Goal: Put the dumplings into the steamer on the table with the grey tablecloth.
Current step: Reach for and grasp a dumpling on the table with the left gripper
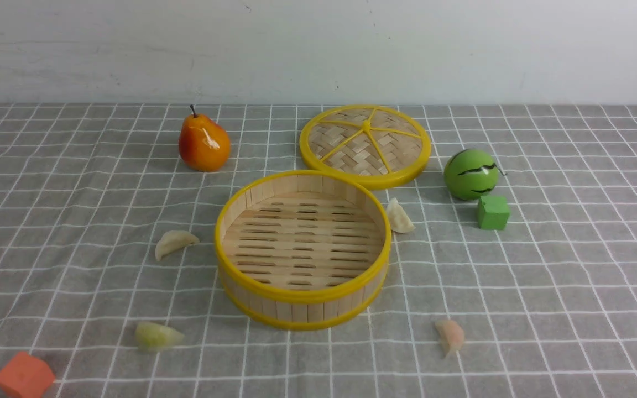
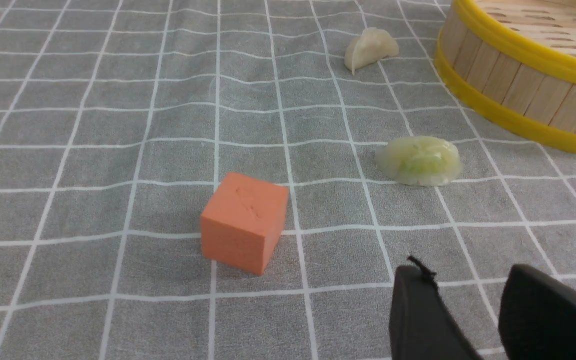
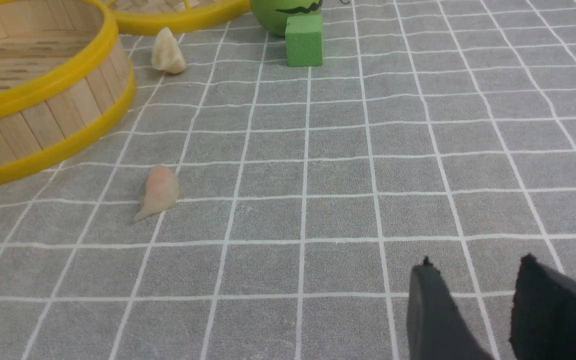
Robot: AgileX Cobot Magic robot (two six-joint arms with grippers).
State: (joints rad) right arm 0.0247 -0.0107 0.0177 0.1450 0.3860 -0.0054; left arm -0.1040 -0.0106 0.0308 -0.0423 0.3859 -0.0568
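While fingers gape, left end effector (image 2: 460, 270) seemingly hovers.

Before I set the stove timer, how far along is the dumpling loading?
Nothing looks done: the steamer is empty. Neither claw holds anything. All four remain on the cloth: two white dumplings, the green dumpling and the pink dumpling.

Non-task items, front view: red-orange pear (image 1: 204, 142) w/ dark stem stood upright, far L. Woven lid (image 1: 366, 145), yellow rim + spokes, lay flat, far ctr. Striped green melon (image 1: 470, 174) was R of lid; green cube (image 1: 493, 212) just in front of it. Orange cube (image 1: 25, 375) sat near L corner, tilted to view. Pale wall (image 1: 318, 52) ran behind.
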